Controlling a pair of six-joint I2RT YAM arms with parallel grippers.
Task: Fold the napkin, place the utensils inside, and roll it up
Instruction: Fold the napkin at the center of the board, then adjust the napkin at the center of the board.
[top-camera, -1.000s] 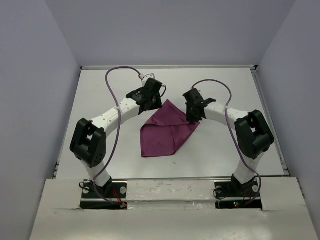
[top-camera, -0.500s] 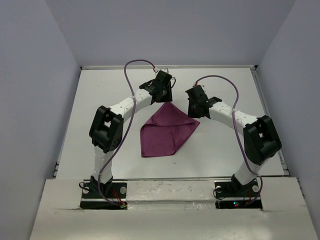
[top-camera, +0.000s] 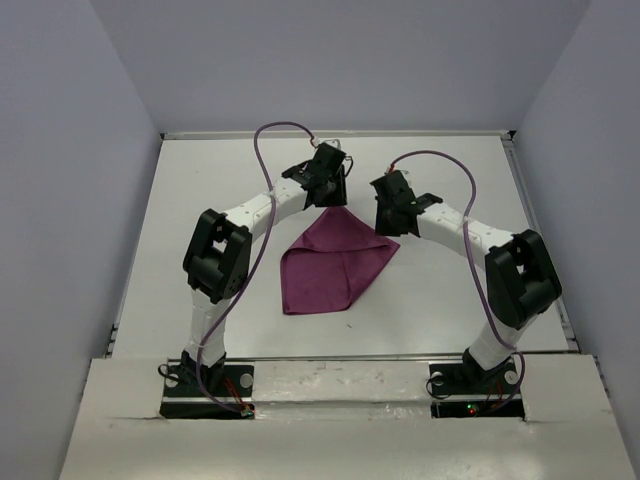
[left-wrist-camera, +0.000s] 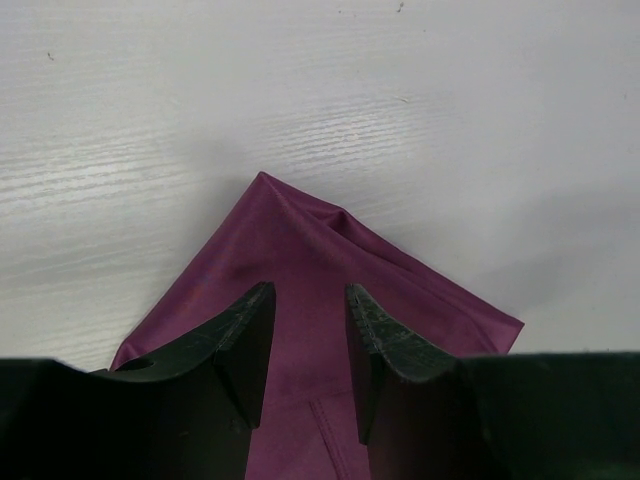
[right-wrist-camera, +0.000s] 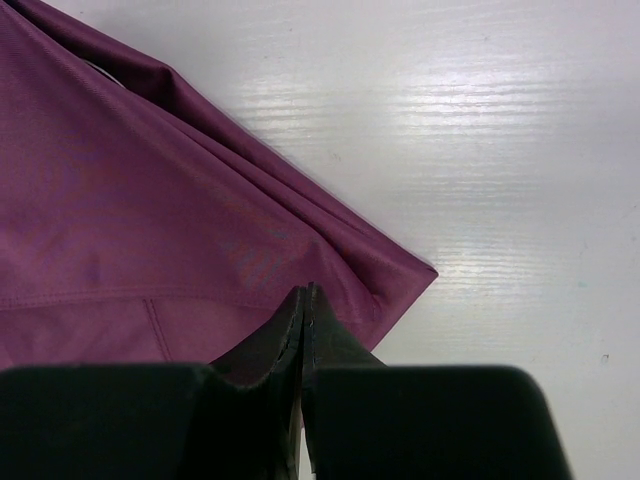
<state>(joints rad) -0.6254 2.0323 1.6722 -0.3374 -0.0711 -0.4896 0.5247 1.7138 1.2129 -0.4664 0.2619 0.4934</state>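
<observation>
Napkin (top-camera: 330, 265) lies folded on the tabletop (top-camera: 200, 220); left gripper (left-wrist-camera: 308, 300) jaws gape over its far corner, right gripper (right-wrist-camera: 305, 300) jaws sit clenched at the right corner, so best square edges before folding again.

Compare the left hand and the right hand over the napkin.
The left hand has its fingers apart, while the right hand has its fingers pressed together. The left hand is over the far corner of the napkin; the right hand is by its right corner. Both are black and hang over the purple cloth.
</observation>
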